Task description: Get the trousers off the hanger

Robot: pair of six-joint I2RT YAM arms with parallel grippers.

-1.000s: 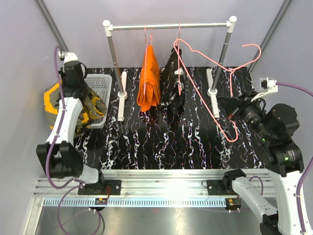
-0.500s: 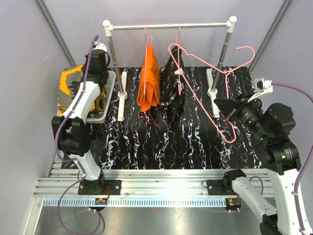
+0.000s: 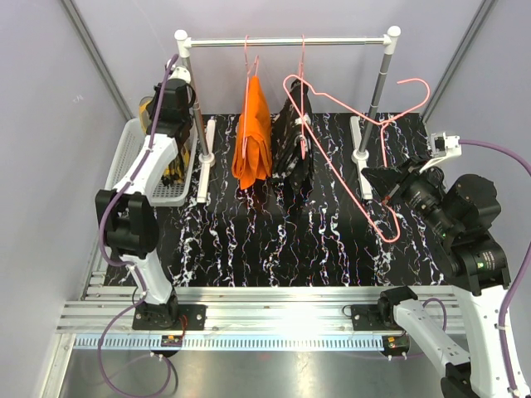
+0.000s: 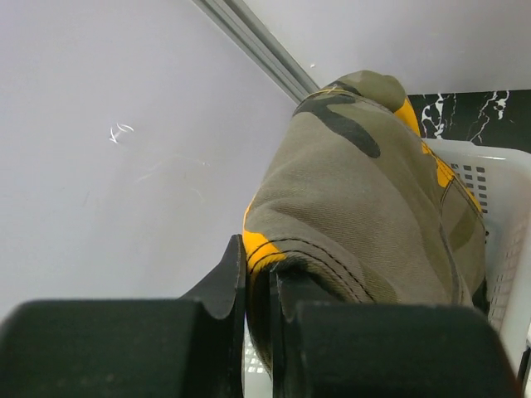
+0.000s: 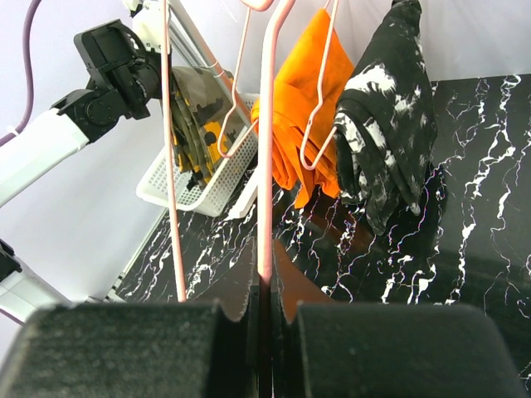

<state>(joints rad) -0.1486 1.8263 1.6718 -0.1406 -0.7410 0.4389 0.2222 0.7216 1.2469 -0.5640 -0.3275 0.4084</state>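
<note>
Basket: white perforated plastic basket (image 3: 162, 197) at the far-left corner of the black marbled table (image 3: 274, 240); the lower end of the olive-green and yellow camouflage trousers (image 4: 365, 207) hangs into it.
Left claw (image 4: 257, 257): clenched on that garment's edge.
Right claw (image 5: 264, 290): clamped on an empty pink wire hanger (image 3: 348, 178), tilted near the right edge.
Metal rail (image 3: 286, 41): bright orange trousers (image 3: 253, 141) and black white-speckled trousers (image 3: 294, 145) hang side by side at the far edge.
Room: open marbled top from the rack to the near edge.

Rack, basket, marbled surface.
A clothes rack (image 3: 286, 41) with grey posts and a metal rail is standing at the far side of the black, white-veined surface (image 3: 274, 240). A white slotted basket (image 3: 158, 197) is sitting at the left edge, just beside the rack's left foot. An aluminium frame (image 3: 274, 311) is running along the near edge.
</note>
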